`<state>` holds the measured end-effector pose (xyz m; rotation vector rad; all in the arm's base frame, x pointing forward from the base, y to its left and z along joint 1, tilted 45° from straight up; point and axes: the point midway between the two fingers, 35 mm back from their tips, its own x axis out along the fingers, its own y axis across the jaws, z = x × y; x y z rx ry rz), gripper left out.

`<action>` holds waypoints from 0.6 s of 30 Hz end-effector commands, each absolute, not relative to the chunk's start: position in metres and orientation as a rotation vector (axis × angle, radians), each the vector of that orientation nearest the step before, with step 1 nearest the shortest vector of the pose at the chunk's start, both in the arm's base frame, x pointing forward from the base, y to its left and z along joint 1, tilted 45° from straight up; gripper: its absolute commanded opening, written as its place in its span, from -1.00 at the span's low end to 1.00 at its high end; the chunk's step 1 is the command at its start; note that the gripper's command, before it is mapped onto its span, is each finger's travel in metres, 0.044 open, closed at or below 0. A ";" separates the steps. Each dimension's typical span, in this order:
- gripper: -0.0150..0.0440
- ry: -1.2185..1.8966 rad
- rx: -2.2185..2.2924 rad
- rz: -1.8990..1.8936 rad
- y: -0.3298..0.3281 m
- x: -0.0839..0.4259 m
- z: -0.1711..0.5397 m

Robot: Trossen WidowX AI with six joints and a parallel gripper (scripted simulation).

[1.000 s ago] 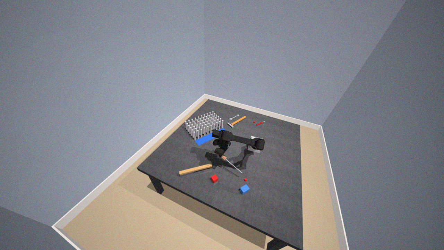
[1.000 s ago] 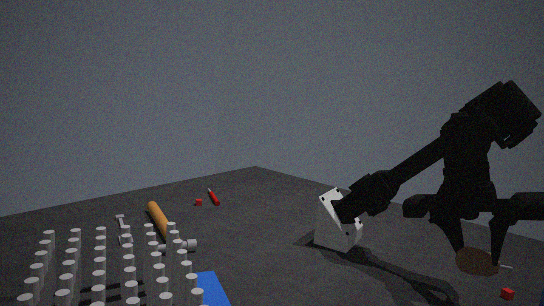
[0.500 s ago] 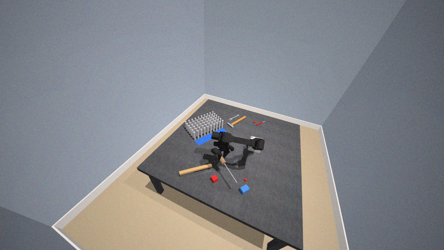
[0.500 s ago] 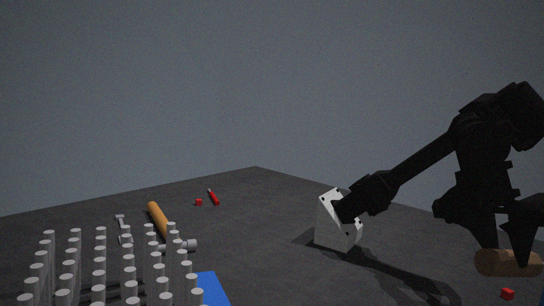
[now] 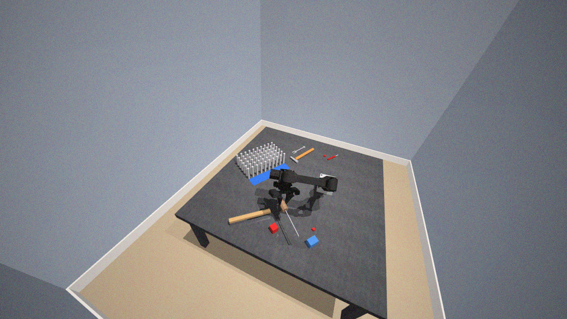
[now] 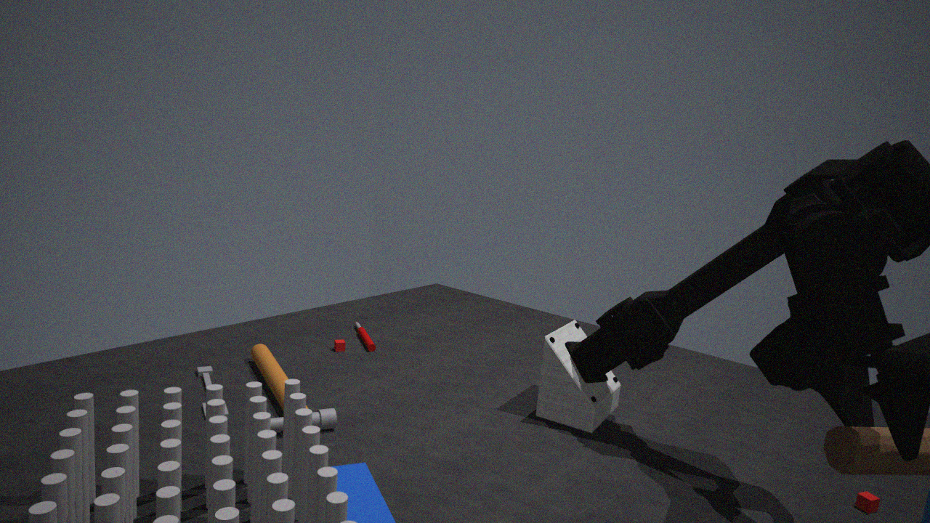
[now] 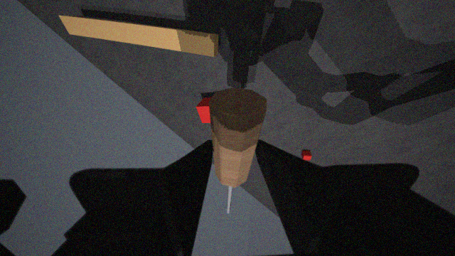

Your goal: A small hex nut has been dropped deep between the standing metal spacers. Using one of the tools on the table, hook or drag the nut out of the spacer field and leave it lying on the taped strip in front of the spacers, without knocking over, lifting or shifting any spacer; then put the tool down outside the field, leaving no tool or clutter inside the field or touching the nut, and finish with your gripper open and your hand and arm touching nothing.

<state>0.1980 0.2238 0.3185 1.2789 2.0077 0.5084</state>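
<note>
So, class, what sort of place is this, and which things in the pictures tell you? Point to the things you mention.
Probably a robot test bench in a plain room: a robot arm (image 5: pixel 307 179) (image 6: pixel 721 260) on a dark table (image 5: pixel 356 238) (image 6: pixel 442 364), rows of metal spacers (image 5: pixel 261 158) (image 6: pixel 168 468), and a hammer (image 5: pixel 304 153) (image 6: pixel 270 373) lying nearby.

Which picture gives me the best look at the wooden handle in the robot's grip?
The wrist view: the handle fills its centre, between the fingers. Top shows it small; exterior cuts it off at the edge.
</note>
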 end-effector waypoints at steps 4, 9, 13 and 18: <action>-0.49 2.014 1.283 0.509 0.227 0.198 0.316; -0.49 2.014 1.280 0.507 0.229 0.198 0.314; -0.49 2.014 1.278 0.506 0.230 0.198 0.312; -0.49 2.014 1.275 0.505 0.232 0.198 0.309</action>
